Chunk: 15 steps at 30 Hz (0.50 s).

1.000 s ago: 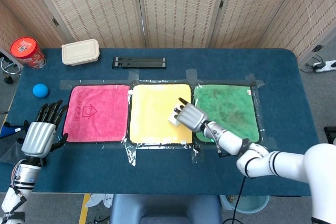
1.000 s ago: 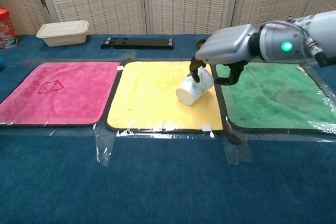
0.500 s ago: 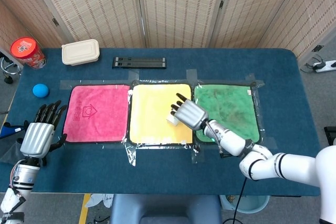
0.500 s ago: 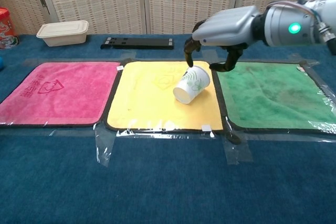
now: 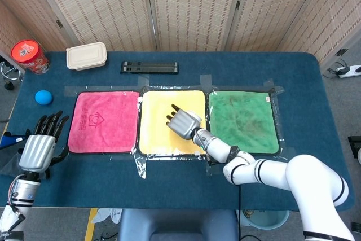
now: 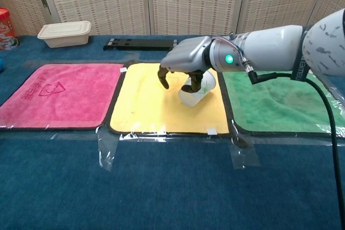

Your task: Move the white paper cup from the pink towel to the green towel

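The white paper cup (image 6: pixel 201 88) lies tipped on its side on the right part of the yellow towel (image 6: pixel 145 106), its mouth facing the front. My right hand (image 6: pixel 186 67) hovers low over it from the right, with fingers spread and curled down; one finger crosses in front of the cup, and no grip shows. In the head view the right hand (image 5: pixel 181 122) hides the cup. The pink towel (image 5: pixel 104 121) on the left and the green towel (image 5: pixel 242 121) on the right are both bare. Over the table's left part, my left hand (image 5: pixel 38 148) rests with fingers spread, holding nothing.
A beige lunch box (image 5: pixel 86 56), a red can (image 5: pixel 25 56) and a blue ball (image 5: pixel 43 97) sit at the far left. A black bar (image 5: pixel 149 67) lies behind the yellow towel. Clear tape holds down the towel edges.
My right hand lifted, then slid left and down over the yellow towel. The cup stays tipped in nearly the same spot. The left hand barely moved.
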Tool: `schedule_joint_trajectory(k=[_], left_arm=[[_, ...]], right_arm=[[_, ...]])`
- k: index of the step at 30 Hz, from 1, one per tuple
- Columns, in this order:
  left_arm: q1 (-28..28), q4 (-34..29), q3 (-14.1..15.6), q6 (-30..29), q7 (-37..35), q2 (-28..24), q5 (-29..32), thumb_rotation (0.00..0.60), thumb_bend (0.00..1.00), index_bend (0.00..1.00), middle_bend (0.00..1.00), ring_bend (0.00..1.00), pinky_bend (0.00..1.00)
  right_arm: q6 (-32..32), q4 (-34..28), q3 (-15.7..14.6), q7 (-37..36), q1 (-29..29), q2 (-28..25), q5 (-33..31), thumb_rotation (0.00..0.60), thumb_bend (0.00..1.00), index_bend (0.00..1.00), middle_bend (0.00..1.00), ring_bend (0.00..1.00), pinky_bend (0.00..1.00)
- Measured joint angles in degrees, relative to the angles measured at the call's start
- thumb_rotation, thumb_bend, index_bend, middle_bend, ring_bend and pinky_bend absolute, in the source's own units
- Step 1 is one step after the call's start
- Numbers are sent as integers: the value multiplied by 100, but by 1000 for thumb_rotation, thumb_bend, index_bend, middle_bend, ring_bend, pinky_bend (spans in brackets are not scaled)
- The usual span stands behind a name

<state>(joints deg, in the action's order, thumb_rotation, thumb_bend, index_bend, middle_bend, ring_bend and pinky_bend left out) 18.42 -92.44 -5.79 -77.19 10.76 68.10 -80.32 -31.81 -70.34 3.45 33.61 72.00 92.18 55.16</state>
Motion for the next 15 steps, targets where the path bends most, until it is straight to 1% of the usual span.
schedule_joint_trajectory(k=[5,9,15], left_arm=[[-19,-12,1,-23,-13,0,-26,600,394,1,0,0,0],[-18,-10,3,-9,-18,5,-36,600,394,1,0,0,0],[4,-19,-19,5,-20,24,-61,600,394,1,0,0,0]], right_arm=[[21,-33,-119,146,47,-19,-280,600,548,312,239,226,33],[0,-160,-266,222,40,-154,-475,600,548,312,242,232,33],[-129,-432,-438,231,-57,-403,-466,600,547,312,251,239,33]])
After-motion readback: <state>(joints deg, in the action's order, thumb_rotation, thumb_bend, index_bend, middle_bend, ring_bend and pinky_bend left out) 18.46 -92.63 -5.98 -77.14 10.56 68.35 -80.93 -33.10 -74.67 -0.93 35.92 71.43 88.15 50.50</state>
